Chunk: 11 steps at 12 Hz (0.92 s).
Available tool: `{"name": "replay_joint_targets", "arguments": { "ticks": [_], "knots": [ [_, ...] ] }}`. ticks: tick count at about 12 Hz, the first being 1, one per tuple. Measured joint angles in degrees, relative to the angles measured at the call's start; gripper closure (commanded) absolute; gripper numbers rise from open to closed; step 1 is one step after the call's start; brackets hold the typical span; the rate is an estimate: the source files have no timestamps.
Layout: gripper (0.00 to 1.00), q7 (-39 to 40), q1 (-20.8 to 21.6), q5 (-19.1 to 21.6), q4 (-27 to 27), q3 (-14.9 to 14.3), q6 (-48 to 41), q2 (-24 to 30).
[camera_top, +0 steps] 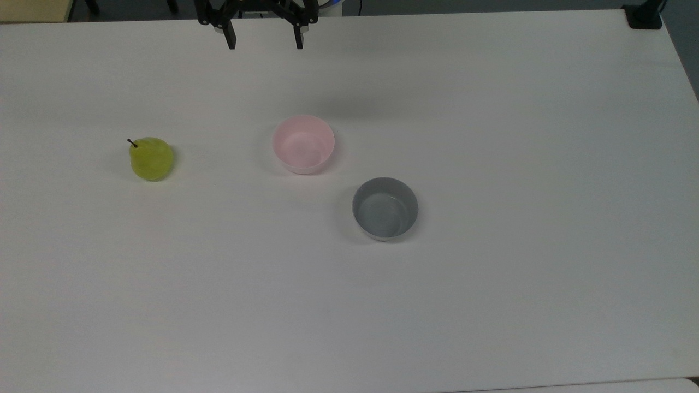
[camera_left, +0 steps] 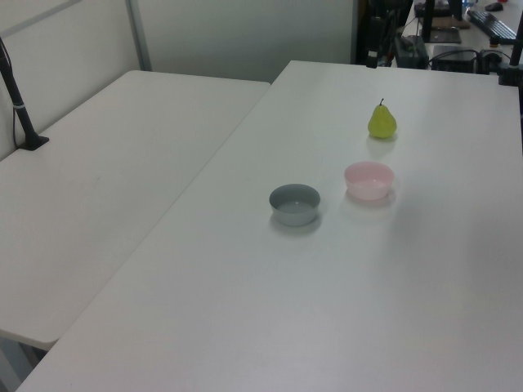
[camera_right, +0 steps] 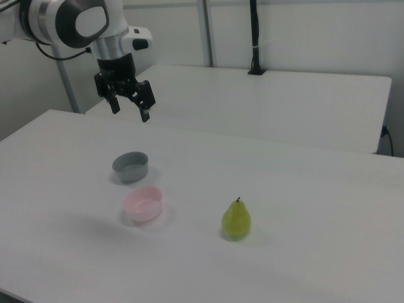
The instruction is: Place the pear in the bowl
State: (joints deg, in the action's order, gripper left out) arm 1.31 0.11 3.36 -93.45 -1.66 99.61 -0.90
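Hanging high above the far edge of the white table in the top view, the black two-finger gripper has its fingers spread wide apart, holding nothing. From it, the small yellow-green rounded pear lies toward the top view's left and nearer the front edge, well apart. The pale pink plastic bowl sits almost straight below the gripper in that view, with the grey round bowl just beyond it. The pear stands upright, long axis vertical, its dark stem pointing up.
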Motion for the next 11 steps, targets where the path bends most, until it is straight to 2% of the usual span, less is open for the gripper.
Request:
{"name": "replay_joint_targets", "arguments": {
  "ticks": [11],
  "knots": [
    [0.00, 2.0, 0.1, 0.0, -0.2, 0.0, -0.1, 0.0]
  ]
}}
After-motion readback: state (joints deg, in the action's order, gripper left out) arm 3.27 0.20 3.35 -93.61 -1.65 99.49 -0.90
